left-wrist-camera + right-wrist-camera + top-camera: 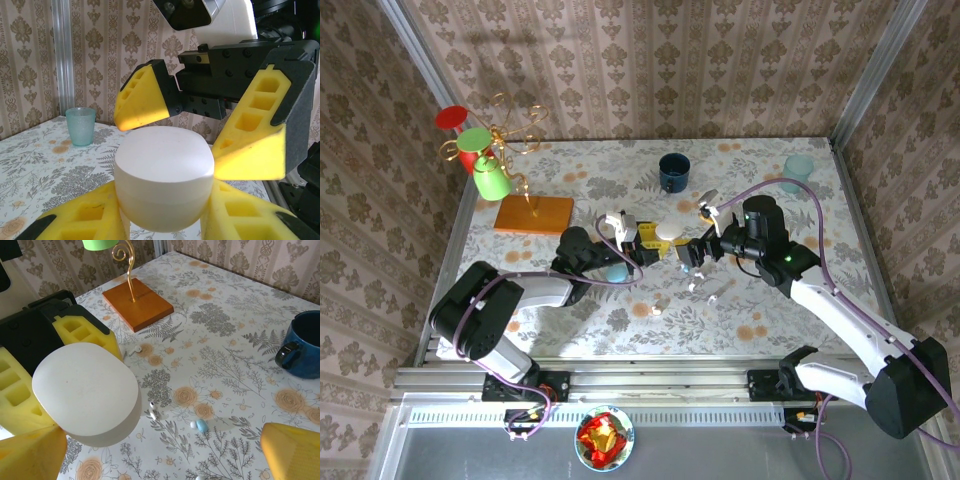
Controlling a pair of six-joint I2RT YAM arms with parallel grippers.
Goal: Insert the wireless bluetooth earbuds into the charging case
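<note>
A white, pebble-shaped charging case (162,175) with its lid closed is held above the table, and my left gripper (162,202) is shut on it. From above, the case (670,230) sits at the tip of the left gripper (642,238). My right gripper (690,252) is open, one yellow fingertip right at the edge of the case (87,392) and the other standing well away from it. On the table lie wireless bluetooth earbuds: a white stemmed one (153,411), a pale blue one (201,426) and another white one (137,348).
A dark blue mug (674,172) and a teal cup (798,168) stand at the back. An orange wooden base (533,214) carries a gold wire stand with a green cup (490,180) at back left. A light blue rounded object (617,271) lies under the left arm.
</note>
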